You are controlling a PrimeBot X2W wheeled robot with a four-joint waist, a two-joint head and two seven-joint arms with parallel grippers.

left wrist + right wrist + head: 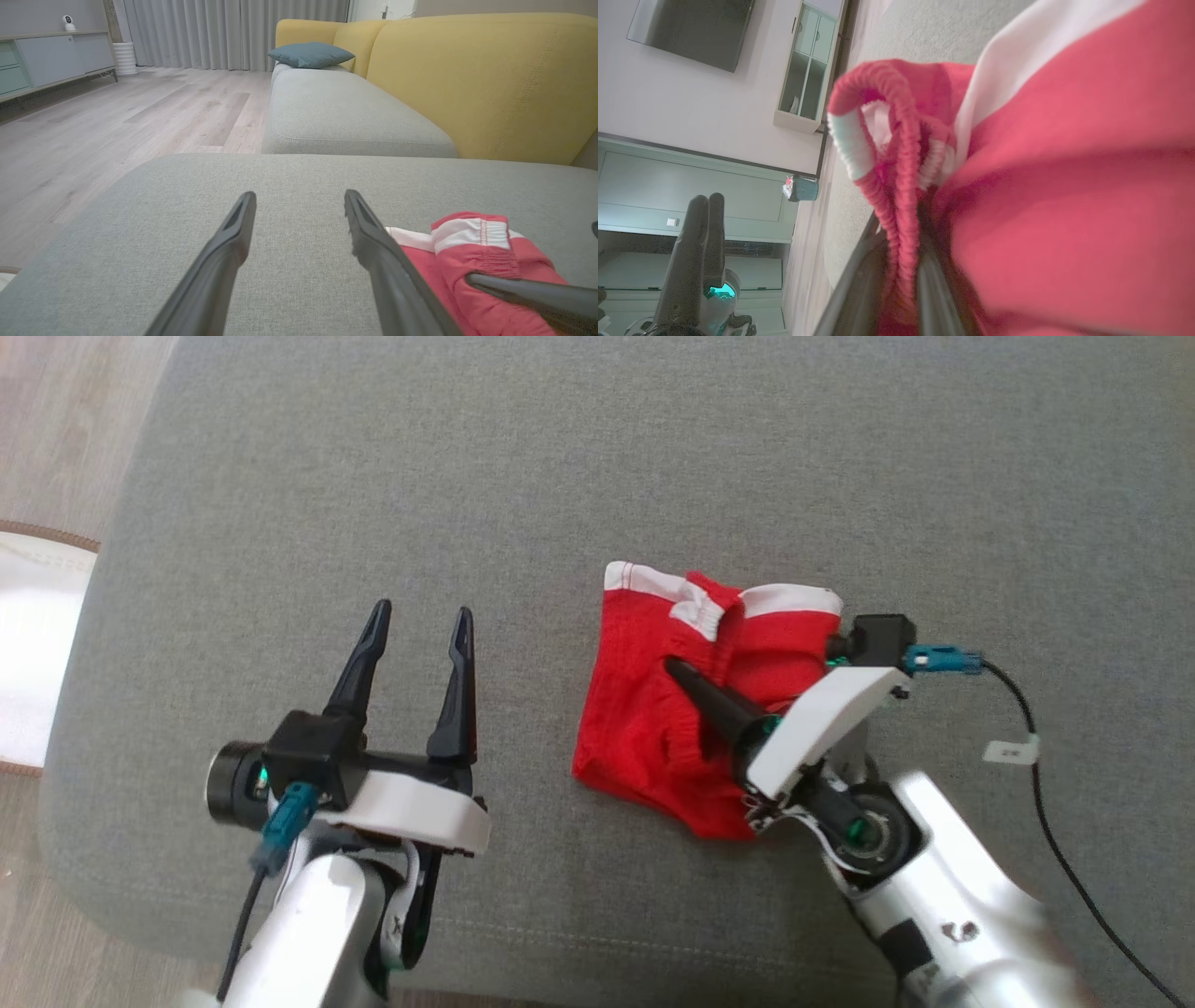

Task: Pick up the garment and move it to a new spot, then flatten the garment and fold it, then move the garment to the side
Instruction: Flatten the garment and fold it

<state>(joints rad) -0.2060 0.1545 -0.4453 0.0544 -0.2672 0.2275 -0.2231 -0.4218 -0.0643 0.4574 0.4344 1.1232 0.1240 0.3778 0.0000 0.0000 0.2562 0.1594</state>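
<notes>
Head view has the garment (653,709), small red shorts with white trim, lying bunched on the grey sofa cushion (653,457), to the right of centre and well back from the front edge. My right hand (674,667) lies across it, nearly closed. In the right wrist view a ridge of the gathered elastic band (901,186) is pinched between my two fingers (859,298). My left hand (421,613) hangs wide open and empty over bare cushion, apart from the cloth. I judge the garment light, limp and a little stretchy. It will likely sag and fold over itself once it leaves the cushion, and a thin pinch of a single layer may slip out. The ribbed band looks the thickest, least slippery part, so it is the sound place to hold. For flattening, I would want my left hand on the band's other end or a leg hem, so the cloth hangs spread between both.
</notes>
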